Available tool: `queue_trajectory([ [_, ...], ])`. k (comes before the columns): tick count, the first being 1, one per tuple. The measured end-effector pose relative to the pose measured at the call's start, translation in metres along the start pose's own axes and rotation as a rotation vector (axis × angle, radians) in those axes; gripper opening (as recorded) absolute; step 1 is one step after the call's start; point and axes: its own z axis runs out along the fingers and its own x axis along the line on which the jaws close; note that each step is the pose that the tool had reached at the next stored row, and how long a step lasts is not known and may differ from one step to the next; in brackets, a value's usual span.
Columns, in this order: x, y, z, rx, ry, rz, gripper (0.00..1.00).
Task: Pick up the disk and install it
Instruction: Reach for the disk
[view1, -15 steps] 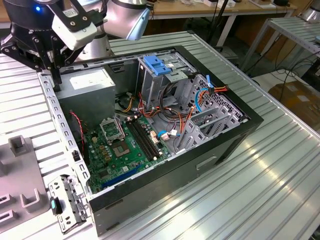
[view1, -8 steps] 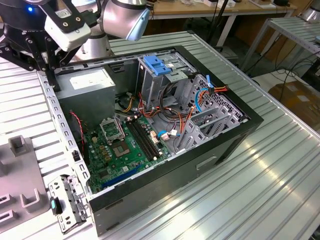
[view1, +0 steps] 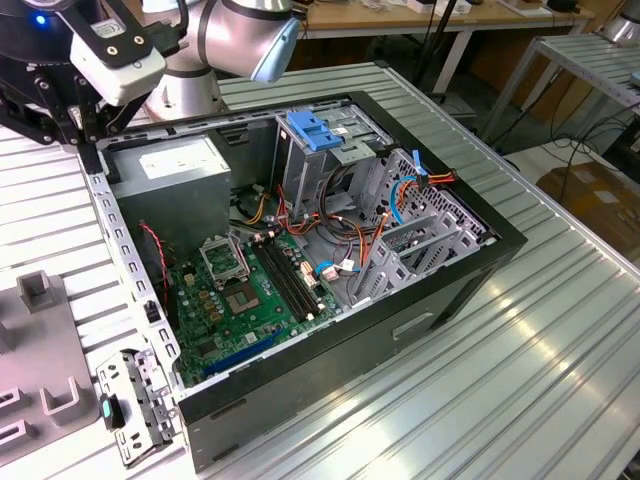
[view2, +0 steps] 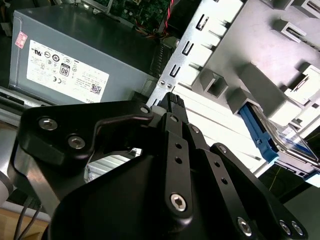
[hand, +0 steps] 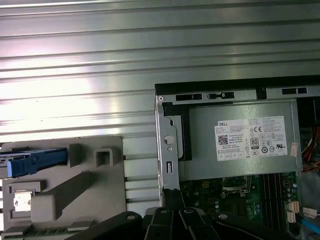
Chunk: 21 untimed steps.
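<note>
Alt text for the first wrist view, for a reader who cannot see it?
The disk, in its blue carrier, sits at the edge of a grey fixture on the ribbed metal table, apart from the gripper. Beside the fixture lies an open computer case, showing its power supply and motherboard.

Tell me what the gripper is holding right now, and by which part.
Nothing visible. The disk lies in the grey fixture beside the computer case, apart from the gripper.

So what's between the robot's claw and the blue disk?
In the first wrist view, the grey holder plate with its raised blocks and a strip of ribbed table lie between the gripper and the disk.
</note>
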Motion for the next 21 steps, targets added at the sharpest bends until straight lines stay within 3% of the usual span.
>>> queue_trajectory([
  [21, 0.023, -0.0018, 0.0004, 0.0001, 0.0, 0.0, 0.11],
])
